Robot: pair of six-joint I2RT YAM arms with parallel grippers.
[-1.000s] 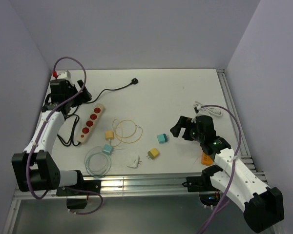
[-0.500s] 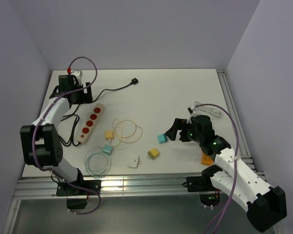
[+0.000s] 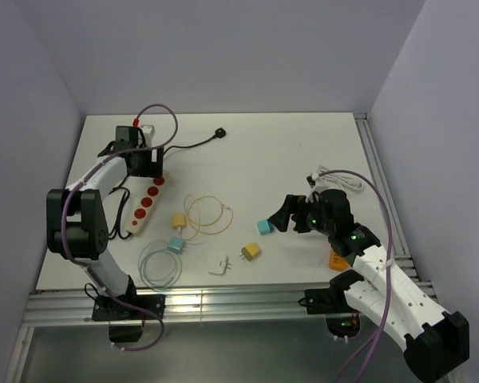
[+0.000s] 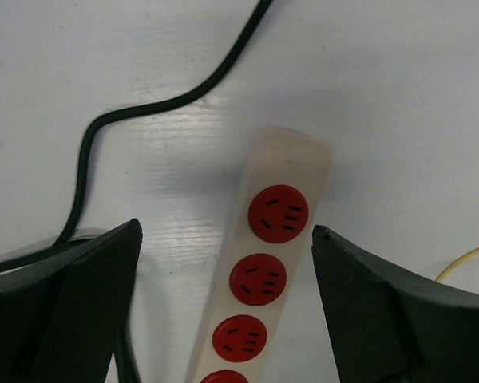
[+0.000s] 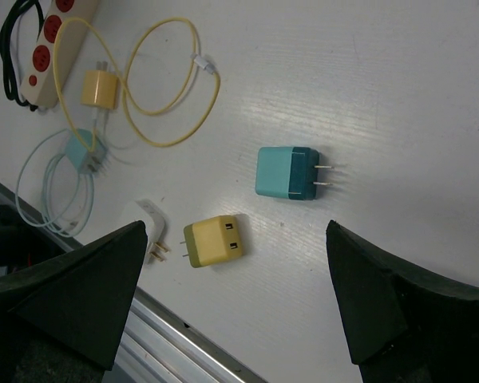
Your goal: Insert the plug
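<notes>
A beige power strip (image 3: 148, 199) with red sockets lies at the left; its black cord (image 3: 184, 146) runs to the back. My left gripper (image 3: 148, 166) is open above the strip's far end, and the strip (image 4: 271, 279) lies between the fingers in the left wrist view. A teal plug (image 3: 264, 227) lies mid-table with a yellow plug (image 3: 251, 252) and a white plug (image 3: 218, 264) nearer the front. My right gripper (image 3: 291, 214) is open and empty, just right of the teal plug (image 5: 286, 172); the yellow plug (image 5: 213, 241) also shows in that view.
A yellow charger (image 3: 178, 220) with a looped yellow cable and a teal charger (image 3: 175, 244) with a coiled cable lie beside the strip. A white cable (image 3: 339, 179) lies at the right. An orange piece (image 3: 336, 260) sits by the right arm.
My left gripper has come down towards the strip's far end. My right gripper has moved a little left towards the teal plug.
</notes>
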